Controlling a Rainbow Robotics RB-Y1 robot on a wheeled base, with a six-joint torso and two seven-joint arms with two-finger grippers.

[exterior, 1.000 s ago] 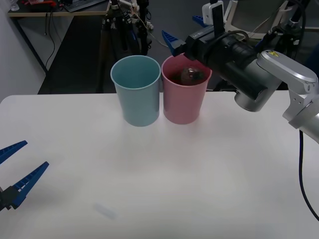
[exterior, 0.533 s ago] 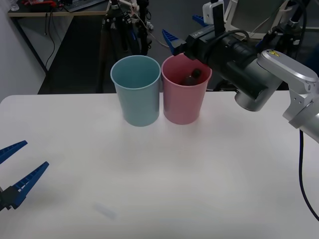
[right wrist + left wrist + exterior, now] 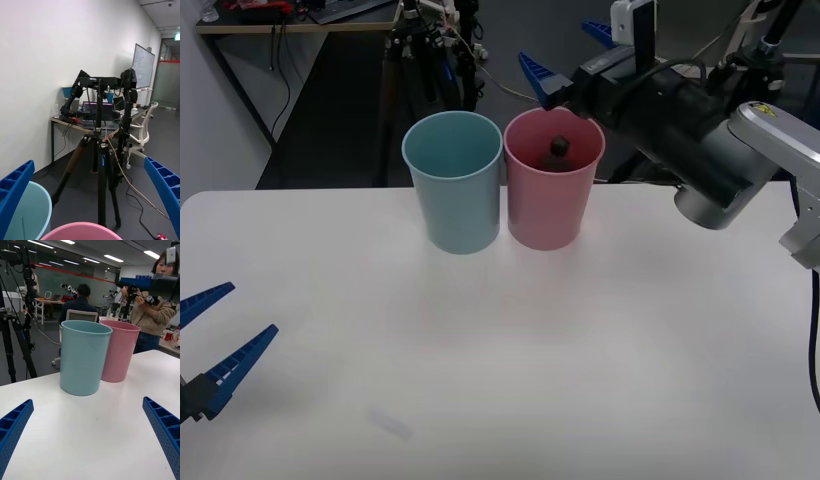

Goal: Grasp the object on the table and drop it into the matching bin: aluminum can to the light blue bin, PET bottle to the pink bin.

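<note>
Already the PET bottle [image 3: 558, 152] sits inside the pink bin [image 3: 549, 190], cap up: light, thin-walled and slick, best pinched across its ribbed lower body. Above the rim hangs the right tool [image 3: 566, 55], spread wide and empty; the left tool [image 3: 210, 345], also wide, waits high over the white surface [image 3: 510, 370].

The tabletop [image 3: 510, 370] is bare from the centre out to 6 o'clock. At 12 o'clock the light blue bin [image 3: 453, 180] and pink bin [image 3: 549, 190] stand touching, no gap between them. The right gripper [image 3: 568, 55], spread wide, hangs over the pink bin's far rim; a tripod [image 3: 98, 157] stands behind.
</note>
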